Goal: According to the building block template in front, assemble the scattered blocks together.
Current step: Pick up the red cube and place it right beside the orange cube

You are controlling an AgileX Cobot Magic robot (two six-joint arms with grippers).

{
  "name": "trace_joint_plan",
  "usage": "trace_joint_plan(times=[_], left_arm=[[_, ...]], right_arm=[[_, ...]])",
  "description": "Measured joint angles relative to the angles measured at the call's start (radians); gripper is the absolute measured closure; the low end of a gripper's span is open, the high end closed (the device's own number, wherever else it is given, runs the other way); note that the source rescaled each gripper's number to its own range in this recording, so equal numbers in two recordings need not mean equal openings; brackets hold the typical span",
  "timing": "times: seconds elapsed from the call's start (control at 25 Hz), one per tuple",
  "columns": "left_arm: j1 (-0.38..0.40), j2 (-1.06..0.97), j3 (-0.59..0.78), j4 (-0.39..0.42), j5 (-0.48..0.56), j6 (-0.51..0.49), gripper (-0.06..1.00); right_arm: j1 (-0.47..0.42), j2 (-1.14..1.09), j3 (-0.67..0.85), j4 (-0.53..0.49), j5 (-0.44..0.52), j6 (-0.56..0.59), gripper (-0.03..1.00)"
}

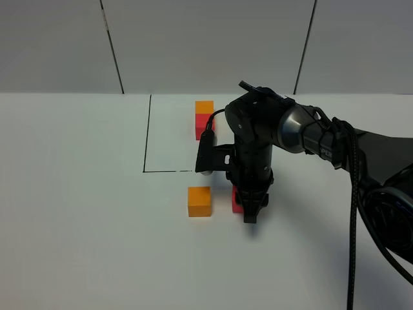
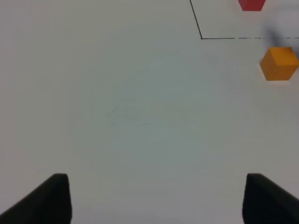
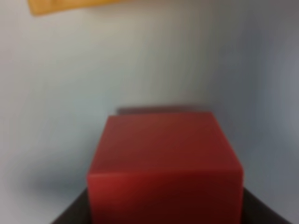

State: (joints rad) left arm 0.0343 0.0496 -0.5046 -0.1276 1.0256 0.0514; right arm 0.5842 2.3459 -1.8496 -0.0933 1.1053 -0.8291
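In the high view the right gripper (image 1: 250, 214) stands over the red cube (image 1: 236, 201) and hides all but a sliver beside its fingers, while the arm above it covers the rest of the drawn rectangle's (image 1: 147, 129) near line. Its own camera shows that cube blurred and cropped. Only slivers of the fingers (image 3: 74, 215) flank it, contact unclear, and the orange cube (image 3: 70, 5) ahead is a cut-off smear.

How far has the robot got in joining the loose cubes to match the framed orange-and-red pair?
Done: nothing is joined yet; the loose orange cube sits apart from the red cube. In hand: the right gripper straddles the red cube, though a firm clamp cannot be confirmed. Left: bring red against orange so they touch, as in the template.
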Motion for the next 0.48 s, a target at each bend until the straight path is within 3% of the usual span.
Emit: trace_joint_plan(times=[0.48], left_arm=[[0.0,0.0,0.0,0.0,0.0,0.0,0.07]], right_arm=[[0.024,0.043,-0.061,0.034,0.023,0.001,0.78]])
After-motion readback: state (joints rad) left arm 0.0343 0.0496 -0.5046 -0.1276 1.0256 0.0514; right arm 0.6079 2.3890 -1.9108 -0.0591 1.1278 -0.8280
